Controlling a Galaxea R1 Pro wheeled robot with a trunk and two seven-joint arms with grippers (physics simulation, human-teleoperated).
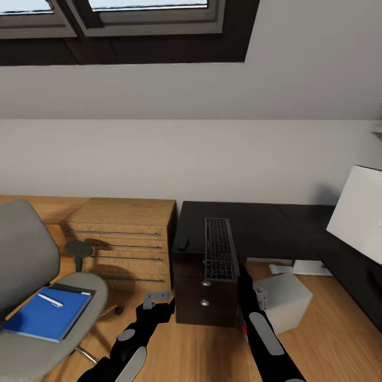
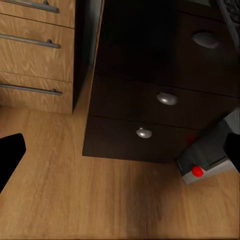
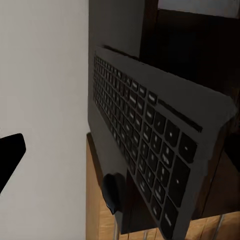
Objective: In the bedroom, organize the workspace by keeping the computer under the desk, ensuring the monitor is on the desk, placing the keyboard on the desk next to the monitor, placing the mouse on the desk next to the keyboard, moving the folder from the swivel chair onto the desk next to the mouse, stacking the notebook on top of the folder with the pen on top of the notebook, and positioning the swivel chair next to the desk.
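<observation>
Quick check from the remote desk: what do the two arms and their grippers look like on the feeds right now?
Both arms are glossy black with pale grey oval panels along the forearms. The left gripper carries a small grey block-shaped piece at its tip. The right arm shows a small red mark near its wrist. In the wrist views a finger appears plain black. No cables visible.

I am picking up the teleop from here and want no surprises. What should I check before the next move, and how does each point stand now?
1. Keyboard on the desk: ok, though its near end overhangs the front edge.
2. Mouse on the desk: ok, but at the left edge, apart from the keyboard.
3. Folder moved off the swivel chair: not ok, it lies on the seat with the pen on top.
4. Computer under the desk: ok.
5. Right gripper grip on the keyboard: cannot tell.
</observation>
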